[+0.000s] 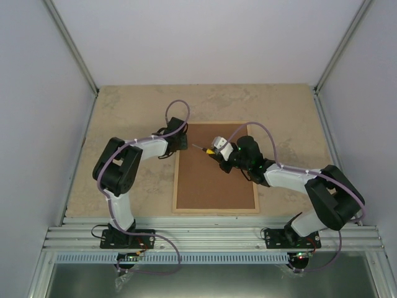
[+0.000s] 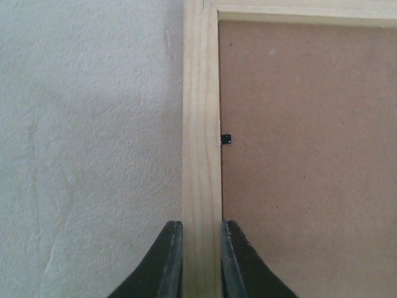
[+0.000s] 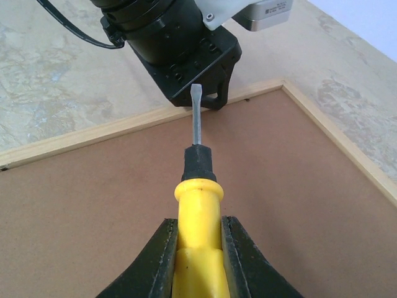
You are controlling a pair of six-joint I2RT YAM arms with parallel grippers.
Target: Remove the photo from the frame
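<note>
Barely begun: the thin pale wooden frame [image 1: 215, 211] lies face down at the middle of the table [image 1: 124, 112]. Its brown fibreboard backing [image 1: 214, 183] is still fitted, with the photo hidden beneath. The left gripper [image 2: 201, 226] clamps the frame's left rail. The right gripper [image 3: 198, 225] grips a yellow-handled flat screwdriver [image 3: 198, 189].

Left tool [image 2: 201, 228] clamped, gripping; right tool [image 3: 198, 223] clamped, gripping.

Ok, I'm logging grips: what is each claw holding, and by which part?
Right claw: screwdriver, by its yellow handle. Left claw: frame, pinched across its side rail.
</note>
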